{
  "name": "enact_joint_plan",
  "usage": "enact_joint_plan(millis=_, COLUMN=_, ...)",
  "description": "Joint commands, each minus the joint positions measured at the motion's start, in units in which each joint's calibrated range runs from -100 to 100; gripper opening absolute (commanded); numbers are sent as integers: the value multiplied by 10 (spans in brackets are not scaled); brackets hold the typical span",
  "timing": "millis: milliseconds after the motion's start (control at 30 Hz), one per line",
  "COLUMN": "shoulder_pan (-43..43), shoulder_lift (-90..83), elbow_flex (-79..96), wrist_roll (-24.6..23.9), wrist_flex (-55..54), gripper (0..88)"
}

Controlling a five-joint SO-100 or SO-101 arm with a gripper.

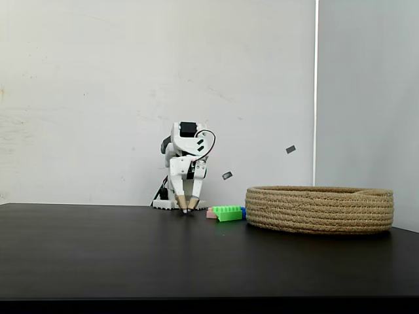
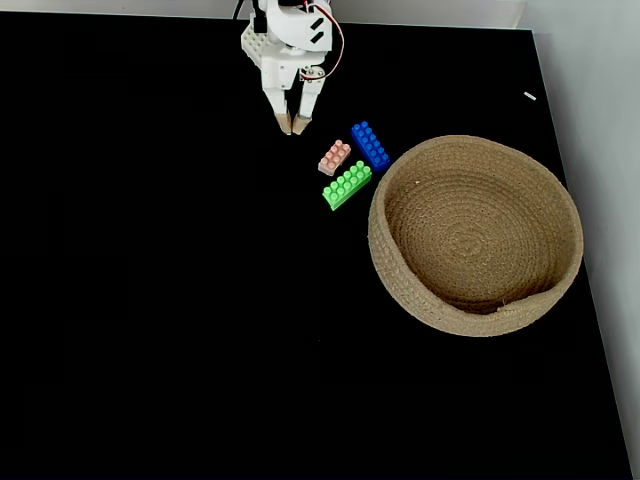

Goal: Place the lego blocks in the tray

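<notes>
Three lego blocks lie close together on the black table, just left of the tray in the top-down fixed view: a pale pink one (image 2: 334, 157), a bright green one (image 2: 347, 185) and a blue one (image 2: 370, 146). From the side I see the green block (image 1: 227, 213), with the pink block (image 1: 211, 214) peeking out at its left and a sliver of the blue block (image 1: 243, 212) at its right. The tray (image 2: 475, 315) is a round tan rope basket (image 1: 319, 209) with nothing in it. My white gripper (image 2: 293, 128) points down at the table (image 1: 186, 210), left of the blocks, fingertips nearly together and holding nothing.
The black table (image 2: 150, 300) ends at a white wall behind the arm and at a pale edge on the right, close to the basket. The arm's base (image 1: 171, 203) stands at the back of the table.
</notes>
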Motion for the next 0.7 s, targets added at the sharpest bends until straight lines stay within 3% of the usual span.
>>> enact_joint_plan(millis=0, shoulder_pan=-12, shoulder_lift=-5, elbow_flex=8, wrist_roll=2, wrist_flex=-3, gripper=0)
enact_joint_plan(millis=200, shoulder_pan=-35, shoulder_lift=34, elbow_flex=-68, wrist_roll=-48, wrist_flex=-7, gripper=10)
enact_joint_plan(millis=267, shoulder_pan=-49, shoulder_lift=69, elbow_flex=-112, wrist_roll=-88, wrist_flex=-10, gripper=34)
enact_joint_plan(millis=667, shoulder_pan=-125, shoulder_lift=348, elbow_flex=-371, wrist_roll=-198, wrist_flex=-1, gripper=189)
